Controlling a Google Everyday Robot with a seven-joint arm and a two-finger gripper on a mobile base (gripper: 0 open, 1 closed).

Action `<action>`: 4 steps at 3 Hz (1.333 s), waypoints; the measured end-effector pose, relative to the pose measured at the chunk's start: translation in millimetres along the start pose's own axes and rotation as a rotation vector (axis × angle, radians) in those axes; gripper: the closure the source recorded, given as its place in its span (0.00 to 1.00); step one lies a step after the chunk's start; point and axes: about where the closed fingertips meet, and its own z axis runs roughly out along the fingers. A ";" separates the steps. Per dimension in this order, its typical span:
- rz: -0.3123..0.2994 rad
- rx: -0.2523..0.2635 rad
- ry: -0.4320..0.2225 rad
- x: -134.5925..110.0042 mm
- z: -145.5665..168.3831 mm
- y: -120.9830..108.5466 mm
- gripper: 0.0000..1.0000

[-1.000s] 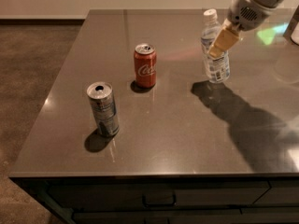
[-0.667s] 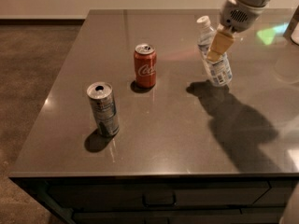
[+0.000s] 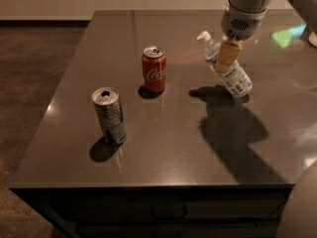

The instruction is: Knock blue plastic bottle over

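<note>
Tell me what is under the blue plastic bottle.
The blue plastic bottle tilts over dark tabletop and its shadow. The claw covers its middle, hiding that part.

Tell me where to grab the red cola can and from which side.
Grip the red cola can around mid-body, coming from the right in the camera view. It stands upright with straight round walls, and the gripper sits on that side, against the tilted blue plastic bottle. The silver can stands apart, front-left.
</note>
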 end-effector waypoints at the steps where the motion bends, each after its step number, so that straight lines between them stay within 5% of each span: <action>1: -0.032 -0.001 0.037 -2.2 4.1 4.3 0.83; 4: -0.098 -0.042 0.026 -8.0 8.3 19.5 0.13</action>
